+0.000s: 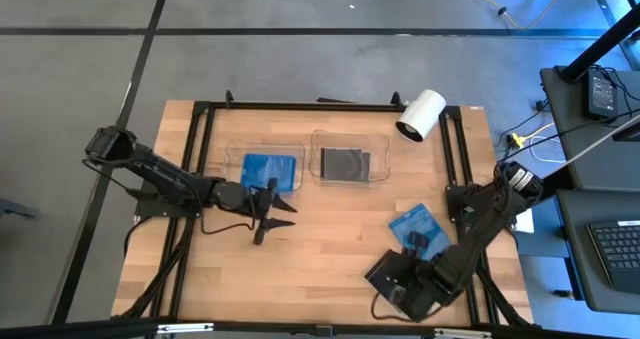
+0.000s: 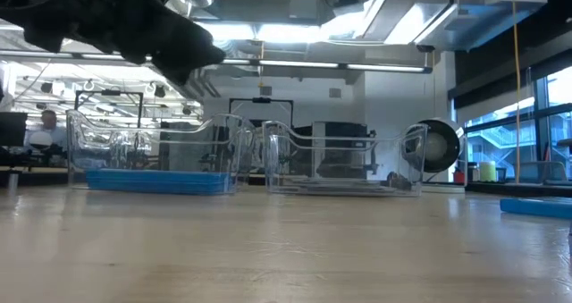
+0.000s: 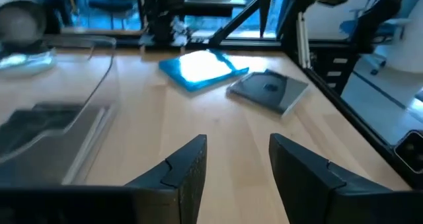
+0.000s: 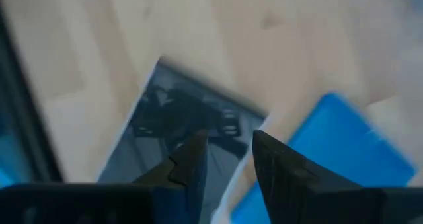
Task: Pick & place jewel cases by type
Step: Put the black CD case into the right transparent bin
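Observation:
A dark jewel case lies flat near the table's near right corner, and a blue one lies flat just beyond it. My right gripper is open and hovers over the dark case, fingers pointing down at its edge beside the blue case. Whether a finger touches it, I cannot tell. The left clear tray holds a blue case. The right tray holds a dark case. My left gripper is open above bare wood, just near of the left tray.
A white cylinder lies at the far right of the table, beside the right tray. Black frame rails run along the table's left and right sides. Bare wood spreads across the middle and near part.

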Action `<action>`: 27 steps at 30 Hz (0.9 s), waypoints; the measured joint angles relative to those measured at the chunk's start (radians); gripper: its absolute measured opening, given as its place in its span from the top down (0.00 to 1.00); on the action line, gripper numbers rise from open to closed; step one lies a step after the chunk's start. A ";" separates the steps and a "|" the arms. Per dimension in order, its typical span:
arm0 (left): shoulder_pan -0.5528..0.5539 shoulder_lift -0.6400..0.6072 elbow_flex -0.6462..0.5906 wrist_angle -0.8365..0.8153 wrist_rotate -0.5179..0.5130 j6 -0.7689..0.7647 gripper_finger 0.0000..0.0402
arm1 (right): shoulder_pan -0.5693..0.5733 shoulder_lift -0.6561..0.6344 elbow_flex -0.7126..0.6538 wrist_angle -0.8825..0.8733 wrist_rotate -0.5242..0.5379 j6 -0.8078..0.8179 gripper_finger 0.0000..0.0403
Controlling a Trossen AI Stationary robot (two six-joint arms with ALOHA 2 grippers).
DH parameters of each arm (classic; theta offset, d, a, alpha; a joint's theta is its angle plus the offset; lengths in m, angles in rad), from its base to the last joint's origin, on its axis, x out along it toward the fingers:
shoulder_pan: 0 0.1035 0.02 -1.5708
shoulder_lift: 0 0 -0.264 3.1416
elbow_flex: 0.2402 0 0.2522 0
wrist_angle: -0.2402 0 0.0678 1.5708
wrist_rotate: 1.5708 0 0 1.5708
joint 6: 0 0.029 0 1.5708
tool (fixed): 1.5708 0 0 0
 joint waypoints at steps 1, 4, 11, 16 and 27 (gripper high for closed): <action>-0.003 0.033 0.005 0.040 0.000 0.013 0.61 | 0.019 0.000 -0.014 0.016 -0.016 0.011 0.69; -0.009 0.138 0.039 0.114 0.000 0.051 0.62 | 0.074 0.000 -0.040 0.053 -0.035 0.052 0.69; -0.011 0.360 0.200 0.143 0.001 0.010 0.65 | 0.163 0.000 -0.050 0.044 -0.035 0.106 0.69; -0.011 0.481 0.332 0.142 0.011 0.044 0.65 | 0.169 0.000 -0.050 0.159 -0.018 0.106 0.69; -0.011 0.661 0.521 0.138 0.018 0.105 0.64 | 0.176 0.000 -0.125 0.204 0.049 0.184 0.68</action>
